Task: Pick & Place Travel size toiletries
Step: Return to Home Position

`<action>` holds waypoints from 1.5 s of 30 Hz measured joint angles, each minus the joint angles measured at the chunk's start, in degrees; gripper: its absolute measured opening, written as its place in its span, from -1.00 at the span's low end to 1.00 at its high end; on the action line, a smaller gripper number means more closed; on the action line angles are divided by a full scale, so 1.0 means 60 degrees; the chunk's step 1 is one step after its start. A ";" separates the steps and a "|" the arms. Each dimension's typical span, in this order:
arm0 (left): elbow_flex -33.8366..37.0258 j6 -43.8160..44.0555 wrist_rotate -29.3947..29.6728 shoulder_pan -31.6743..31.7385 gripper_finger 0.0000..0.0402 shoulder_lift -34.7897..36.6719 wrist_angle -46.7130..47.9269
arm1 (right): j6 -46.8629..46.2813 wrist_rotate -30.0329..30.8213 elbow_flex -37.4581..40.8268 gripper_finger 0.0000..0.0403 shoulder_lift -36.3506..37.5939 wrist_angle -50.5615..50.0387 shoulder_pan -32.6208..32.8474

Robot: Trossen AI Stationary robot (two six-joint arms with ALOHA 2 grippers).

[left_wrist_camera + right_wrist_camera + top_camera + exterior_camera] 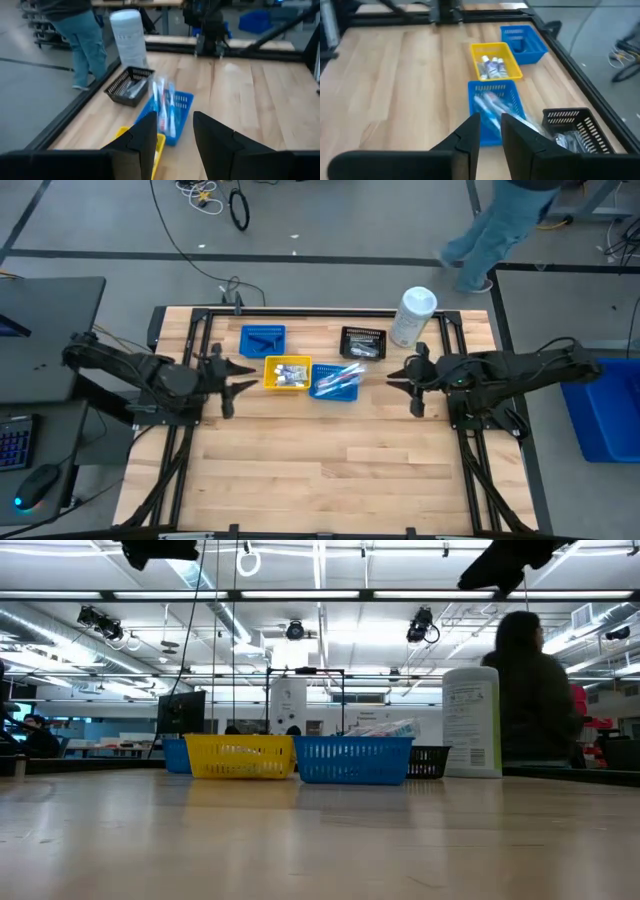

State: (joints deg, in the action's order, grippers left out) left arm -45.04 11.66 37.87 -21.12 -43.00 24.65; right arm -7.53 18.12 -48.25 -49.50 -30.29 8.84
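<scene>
The toiletries lie sorted in small bins at the table's far middle. Slim toothbrushes (336,380) fill the blue bin (322,392), small white tubes (493,66) sit in the yellow bin (271,374), and silvery packets (364,348) lie in the black bin (362,333). A second blue bin (263,340) stands to the left. My left gripper (252,378) hovers open, left of the yellow bin and above the table. My right gripper (392,380) hovers mostly shut, right of the toothbrush bin. In the wrist views, the left gripper (175,116) and the right gripper (490,117) point toward the bins.
A large white canister (413,316) stands upright at the far right, beside the black bin. A person in jeans (490,235) walks on the floor beyond the table's far edge. Bare wood (330,470) spans the table's near half. Black frame rails (190,350) run along the edges.
</scene>
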 joint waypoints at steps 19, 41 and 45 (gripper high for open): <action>0.4034 -0.1583 -0.0489 0.0004 -0.33 0.6559 -0.1366 | 0.1177 -0.1328 0.2608 -0.58 0.3828 0.2111 0.0052; 0.6682 -0.2336 -0.2788 0.1093 -0.61 0.7122 -0.4508 | 0.2440 -0.2530 0.5993 -0.58 0.7318 0.4546 0.0027; 0.7417 -0.1911 -0.2888 0.1250 -0.66 0.7116 -0.5609 | 0.2544 -0.2530 0.6701 -0.58 0.7767 0.4954 0.0027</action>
State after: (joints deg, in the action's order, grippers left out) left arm -0.53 0.20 20.54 -13.62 -0.31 -9.00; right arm 7.74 2.94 -8.04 -2.90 -0.56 8.99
